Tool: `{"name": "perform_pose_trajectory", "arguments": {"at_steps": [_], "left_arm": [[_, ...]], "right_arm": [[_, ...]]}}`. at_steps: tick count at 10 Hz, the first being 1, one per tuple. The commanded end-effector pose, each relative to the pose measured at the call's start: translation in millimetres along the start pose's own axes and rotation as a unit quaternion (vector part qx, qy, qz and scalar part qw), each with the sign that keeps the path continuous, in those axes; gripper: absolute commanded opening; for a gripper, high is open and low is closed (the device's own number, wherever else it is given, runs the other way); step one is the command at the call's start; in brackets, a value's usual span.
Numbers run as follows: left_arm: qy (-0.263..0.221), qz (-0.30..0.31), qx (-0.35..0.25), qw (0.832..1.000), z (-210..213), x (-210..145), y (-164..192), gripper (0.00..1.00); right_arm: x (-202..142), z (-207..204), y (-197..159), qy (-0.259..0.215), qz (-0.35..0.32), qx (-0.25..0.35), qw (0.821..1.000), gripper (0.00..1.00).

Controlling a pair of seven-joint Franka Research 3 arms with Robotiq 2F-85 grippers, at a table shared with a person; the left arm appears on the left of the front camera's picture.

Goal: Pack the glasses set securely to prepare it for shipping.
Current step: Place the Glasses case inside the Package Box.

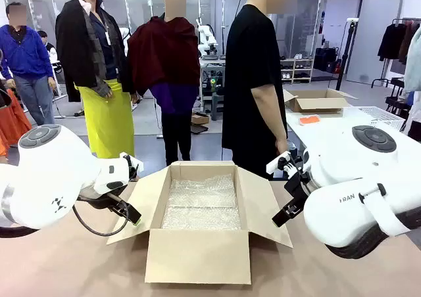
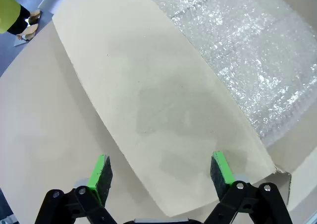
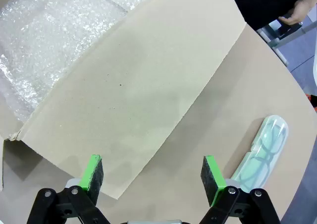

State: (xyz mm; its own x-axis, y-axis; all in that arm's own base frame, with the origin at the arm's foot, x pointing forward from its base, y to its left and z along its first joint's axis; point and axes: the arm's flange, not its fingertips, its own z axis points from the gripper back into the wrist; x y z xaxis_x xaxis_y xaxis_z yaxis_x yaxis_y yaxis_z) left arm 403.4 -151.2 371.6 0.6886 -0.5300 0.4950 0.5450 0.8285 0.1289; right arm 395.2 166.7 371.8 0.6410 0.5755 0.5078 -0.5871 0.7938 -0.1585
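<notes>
Right now my left gripper (image 2: 161, 172) and right gripper (image 3: 153, 177) are hovering wide open, empty, above the flaps (image 2: 163, 100) of the brown cardboard box (image 1: 197, 257). Reaching for the flat mint-green glasses pack (image 3: 262, 149) lying beside that box, I'm risking snagging a flap.

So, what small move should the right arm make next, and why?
Probably shift the right gripper sideways off the box flap toward the mint-green pack. Its jaws are open and empty, the pack lies flat on the table just beside it, and the box is open with bubble wrap lining it.
</notes>
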Motion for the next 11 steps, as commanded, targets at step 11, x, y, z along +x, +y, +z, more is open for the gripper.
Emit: {"name": "perform_pose_trajectory", "arguments": {"at_steps": [11], "left_arm": [[-0.048,-0.072,-0.025,0.996,51,29,-10,1.00]], "right_arm": [[11,18,-21,0.036,-0.035,-0.007,0.999,1.00]]}}
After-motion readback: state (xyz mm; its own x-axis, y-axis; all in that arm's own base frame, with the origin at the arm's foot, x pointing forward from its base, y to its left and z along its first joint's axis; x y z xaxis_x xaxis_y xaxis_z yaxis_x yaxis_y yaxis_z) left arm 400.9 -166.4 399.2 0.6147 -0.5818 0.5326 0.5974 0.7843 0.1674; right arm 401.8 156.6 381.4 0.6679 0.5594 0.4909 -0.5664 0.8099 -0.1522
